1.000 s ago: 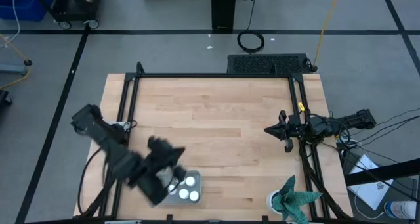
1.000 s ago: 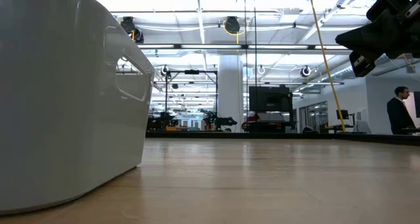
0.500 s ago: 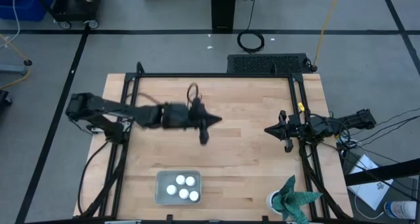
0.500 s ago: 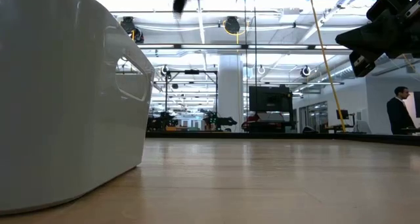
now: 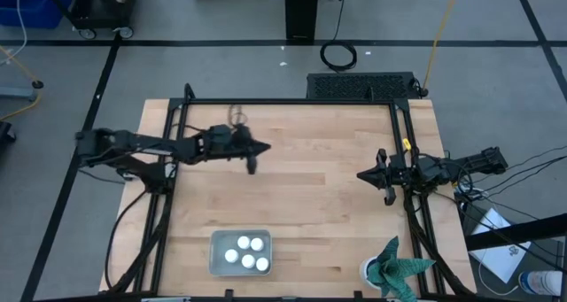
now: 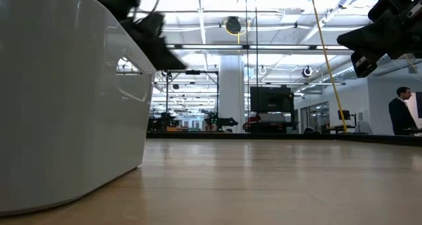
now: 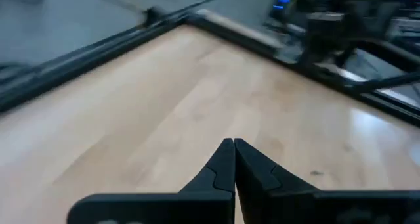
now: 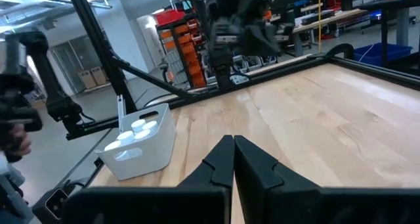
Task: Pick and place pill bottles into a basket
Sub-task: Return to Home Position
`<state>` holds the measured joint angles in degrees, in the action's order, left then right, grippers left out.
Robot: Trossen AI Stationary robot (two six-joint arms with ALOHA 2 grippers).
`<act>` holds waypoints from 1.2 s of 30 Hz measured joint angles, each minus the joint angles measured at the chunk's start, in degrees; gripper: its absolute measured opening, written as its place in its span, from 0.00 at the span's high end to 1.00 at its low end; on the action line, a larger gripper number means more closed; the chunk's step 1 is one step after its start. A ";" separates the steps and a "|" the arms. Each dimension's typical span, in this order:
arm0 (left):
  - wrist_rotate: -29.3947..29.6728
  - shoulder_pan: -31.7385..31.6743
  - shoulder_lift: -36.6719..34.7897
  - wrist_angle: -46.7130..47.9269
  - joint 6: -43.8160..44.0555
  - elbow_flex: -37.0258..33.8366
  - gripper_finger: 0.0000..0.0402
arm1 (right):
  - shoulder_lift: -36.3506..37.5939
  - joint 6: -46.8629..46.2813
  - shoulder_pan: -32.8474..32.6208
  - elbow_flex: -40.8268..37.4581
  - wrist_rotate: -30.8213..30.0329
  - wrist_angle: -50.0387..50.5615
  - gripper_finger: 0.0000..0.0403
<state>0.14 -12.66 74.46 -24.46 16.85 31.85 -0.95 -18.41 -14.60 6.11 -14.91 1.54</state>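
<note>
Looking straight down: finds the left hand [image 5: 252, 154] out over the far-left stretch of the worktop [image 5: 310, 205], well apart from the basket [image 5: 215, 250] near the front edge. Reads as a carry-home pose rather than a reach, with nothing under it to pick. Places the right hand [image 5: 365, 174] at the right side, parked beside its frame and waiting. Shows the pill bottles [image 5: 258, 243] clustered inside the basket as white caps, four or five, too close-packed to count surely. Spots no bottle loose on the wood, so judges the loading done. Notes a green-and-white object [image 5: 394, 267] at the front right corner, outside the job. At worktop height: fills the left of the picture with the basket's pale wall [image 6: 66, 119], contents hidden behind it. Catches the left arm [image 6: 142, 30] as a dark blur above that wall, the right arm [image 6: 389, 27] up at the top right, and a person [image 6: 398, 116] far back in the room. Past the left wrist: fingers pressed tip to tip, clasping nothing [image 7: 233, 144] — only bare boards ahead. Past the right wrist: same pinched-together, empty state [image 8: 233, 144]. Looks across to the basket [image 8: 147, 155] with white caps [image 8: 138, 125] showing over its rim.
</note>
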 joint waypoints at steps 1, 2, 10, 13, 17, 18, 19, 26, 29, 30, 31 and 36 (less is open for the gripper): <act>1.26 0.04 -3.00 0.30 1.58 -3.05 0.99 | 0.00 0.00 -0.01 0.00 0.01 0.03 0.99; 2.22 0.91 -6.73 -0.07 2.17 -6.10 0.98 | 0.00 0.00 0.00 0.00 -0.02 0.03 0.99; 6.35 10.34 -36.22 -0.10 -2.83 -17.66 0.99 | -0.02 0.01 0.00 0.00 0.01 0.05 0.99; 9.08 11.95 -43.82 7.56 -1.68 -18.16 0.99 | -0.02 0.00 -0.01 0.00 -0.01 0.03 0.99; 8.92 14.56 -50.68 16.30 -1.25 -18.24 0.99 | -0.02 0.00 -0.02 0.00 -0.01 -0.01 0.99; 8.93 15.34 -51.76 17.45 -1.38 -18.24 0.99 | -0.02 0.01 -0.01 0.00 0.00 0.01 0.99; 8.91 16.03 -52.90 19.21 -1.56 -18.22 0.99 | -0.02 0.02 0.00 0.00 -0.01 0.03 0.99; 12.67 20.67 -59.01 29.05 -0.37 -18.27 0.98 | -0.02 -0.01 -0.01 0.00 0.00 0.03 0.99; 14.92 22.48 -61.54 30.49 -2.92 -18.52 0.99 | -0.02 -0.01 0.01 0.00 -0.01 0.01 0.99; 15.54 22.92 -62.75 30.12 -3.04 -19.68 0.99 | -0.02 0.02 -0.01 0.00 0.01 0.03 0.99; 16.30 23.30 -64.09 29.56 -2.54 -21.38 0.99 | -0.02 0.02 -0.02 0.00 -0.01 0.01 0.99; 15.27 24.46 -68.85 16.40 -0.29 -30.83 0.99 | -0.02 0.01 -0.02 0.00 -0.01 0.01 0.99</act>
<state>15.42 11.80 5.60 -8.07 16.56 1.02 -0.97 -18.40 -14.61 6.11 -14.91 1.54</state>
